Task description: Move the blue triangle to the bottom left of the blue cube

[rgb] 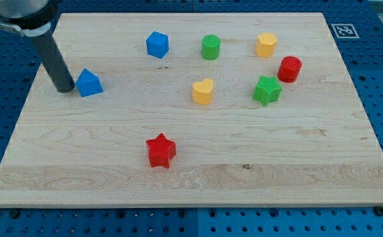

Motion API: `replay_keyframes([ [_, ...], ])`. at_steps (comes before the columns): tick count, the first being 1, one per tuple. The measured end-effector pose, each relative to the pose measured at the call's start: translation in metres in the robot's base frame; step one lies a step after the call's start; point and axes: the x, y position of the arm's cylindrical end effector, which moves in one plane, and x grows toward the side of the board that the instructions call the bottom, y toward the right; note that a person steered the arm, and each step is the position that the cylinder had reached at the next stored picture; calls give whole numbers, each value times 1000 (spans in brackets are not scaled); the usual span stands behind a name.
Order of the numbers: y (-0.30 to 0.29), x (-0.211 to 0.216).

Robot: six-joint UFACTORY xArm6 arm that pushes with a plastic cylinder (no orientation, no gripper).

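The blue triangle point(89, 83) lies on the wooden board point(244, 184) at the view's upper left. The blue cube point(157, 45) sits up and to the right of it, near the view's top. My tip point(65, 88) is at the triangle's left side, touching it or nearly so. The dark rod rises from the tip toward the view's top left corner.
A green cylinder point(210, 47) and a yellow block point(266, 45) stand near the view's top. A red cylinder point(289, 68), a green star point(267, 90) and a yellow heart point(203, 91) are at the right middle. A red star point(160, 151) lies lower centre.
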Motion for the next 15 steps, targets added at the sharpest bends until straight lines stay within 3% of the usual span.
replay_keyframes([
  [2, 47, 13],
  [5, 56, 1],
  [8, 41, -84],
  [9, 41, -92],
  [12, 41, -41],
  [15, 17, -41],
])
